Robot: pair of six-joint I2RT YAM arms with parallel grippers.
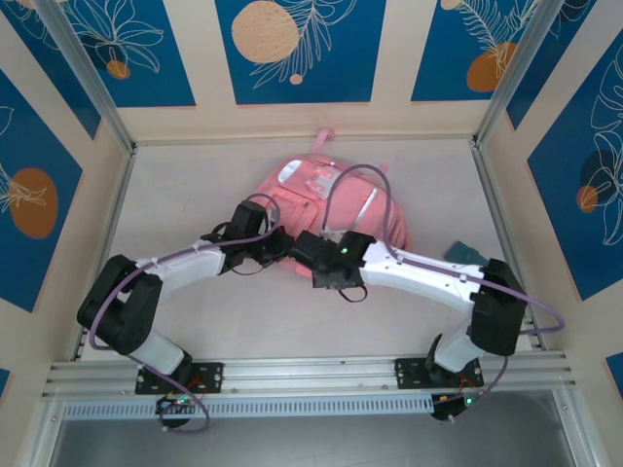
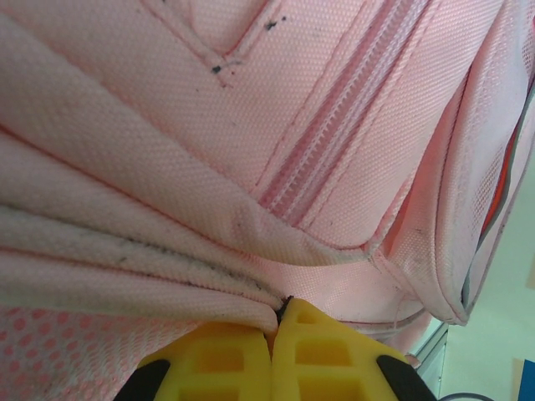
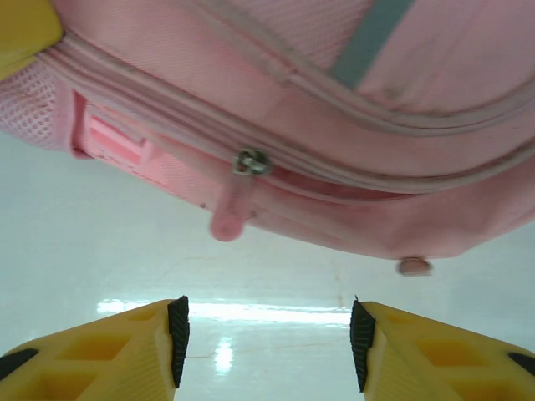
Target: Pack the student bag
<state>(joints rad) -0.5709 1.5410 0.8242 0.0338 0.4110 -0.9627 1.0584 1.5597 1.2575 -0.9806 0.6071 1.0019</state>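
The student bag [image 1: 336, 195], a soft pink backpack with pale strips, lies at the middle back of the table. My left gripper [image 1: 279, 243] is at its near left edge. In the left wrist view its yellow fingers [image 2: 280, 311] are shut, pinching a fold of the bag's pink fabric [image 2: 209, 276] below a closed zip [image 2: 334, 142]. My right gripper [image 1: 304, 250] is right beside it, low over the table. It stands open [image 3: 269, 338] with only bare table between the pads. Just ahead of it hang a metal zip slider [image 3: 251, 161] and its pink pull tab [image 3: 227, 219].
A small teal object [image 1: 465, 252] lies on the table to the right of the bag, beside my right forearm. Aluminium rails [image 1: 117, 209] and patterned walls close in the table on three sides. A second pink pull end [image 3: 414, 266] hangs further right along the bag's edge.
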